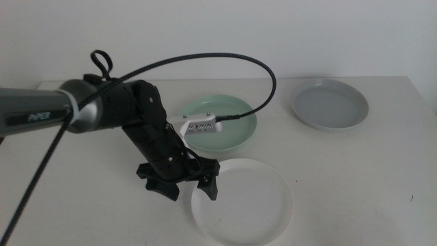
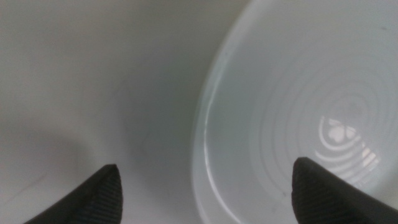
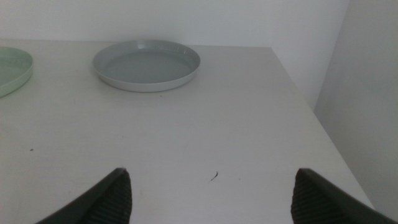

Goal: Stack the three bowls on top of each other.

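Note:
The white bowl (image 1: 246,201) sits at the front middle of the table. The pale mint green bowl (image 1: 229,126) lies behind it, partly hidden by the left arm. The light grey bowl (image 1: 330,104) is at the back right. My left gripper (image 1: 188,188) is open and low at the white bowl's left rim. In the left wrist view the left gripper (image 2: 208,190) straddles that rim, one jaw over the white bowl (image 2: 298,93) and one over the table. My right gripper (image 3: 214,199) is open and empty, out of the middle view, facing the grey bowl (image 3: 147,64) and the mint green bowl's edge (image 3: 9,68).
The white table (image 1: 362,178) ends at its right edge (image 3: 311,118) near the grey bowl, with a wall behind. The left arm's braided cable (image 1: 205,58) arcs over the mint green bowl.

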Controlling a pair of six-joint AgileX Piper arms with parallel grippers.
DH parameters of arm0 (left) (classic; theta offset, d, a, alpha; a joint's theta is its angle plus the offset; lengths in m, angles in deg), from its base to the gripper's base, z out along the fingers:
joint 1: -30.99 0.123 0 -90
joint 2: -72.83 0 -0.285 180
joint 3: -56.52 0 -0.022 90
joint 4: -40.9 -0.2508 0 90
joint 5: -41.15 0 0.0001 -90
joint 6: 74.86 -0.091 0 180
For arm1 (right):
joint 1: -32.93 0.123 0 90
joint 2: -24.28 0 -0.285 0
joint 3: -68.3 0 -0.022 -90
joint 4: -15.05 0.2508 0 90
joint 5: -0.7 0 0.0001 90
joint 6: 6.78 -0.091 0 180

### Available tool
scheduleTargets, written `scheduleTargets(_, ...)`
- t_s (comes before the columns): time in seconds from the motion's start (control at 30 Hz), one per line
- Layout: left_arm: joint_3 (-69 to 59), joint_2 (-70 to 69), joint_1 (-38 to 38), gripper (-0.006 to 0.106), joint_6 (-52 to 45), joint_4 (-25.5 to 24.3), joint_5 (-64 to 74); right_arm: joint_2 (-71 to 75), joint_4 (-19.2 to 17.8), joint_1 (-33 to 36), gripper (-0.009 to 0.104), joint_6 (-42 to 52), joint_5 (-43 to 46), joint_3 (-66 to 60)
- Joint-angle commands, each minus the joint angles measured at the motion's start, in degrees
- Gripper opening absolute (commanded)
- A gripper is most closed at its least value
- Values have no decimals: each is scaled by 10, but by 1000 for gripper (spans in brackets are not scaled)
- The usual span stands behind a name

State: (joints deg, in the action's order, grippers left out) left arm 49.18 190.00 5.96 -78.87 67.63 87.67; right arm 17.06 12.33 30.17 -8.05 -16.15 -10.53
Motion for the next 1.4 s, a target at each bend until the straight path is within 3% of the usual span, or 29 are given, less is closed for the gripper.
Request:
scheduleTargets(0.0, 14, -57, 7, 105, -2, 14, 16, 15, -8, -4, 65, 3, 44, 3)
scheduleTargets(0.2, 24, -152, 34, 105, 44, -31, -23, 15, -8, -4, 65, 3, 44, 3)
scheduleTargets(0.37, 73, -166, 34, 105, 103, -154, -90, 15, -8, -4, 65, 3, 44, 3)
scheduleTargets(0.57, 108, -120, 36, 105, 149, -230, -171, 15, -8, -4, 65, 3, 44, 3)
scheduleTargets(1.2, 220, 123, 47, 105, 149, -230, -281, 15, -8, -4, 65, 3, 44, 3)
scheduleTargets(1.37, 220, 137, 48, 94, 149, -230, -281, 15, -8, -4, 65, 3, 44, 3)
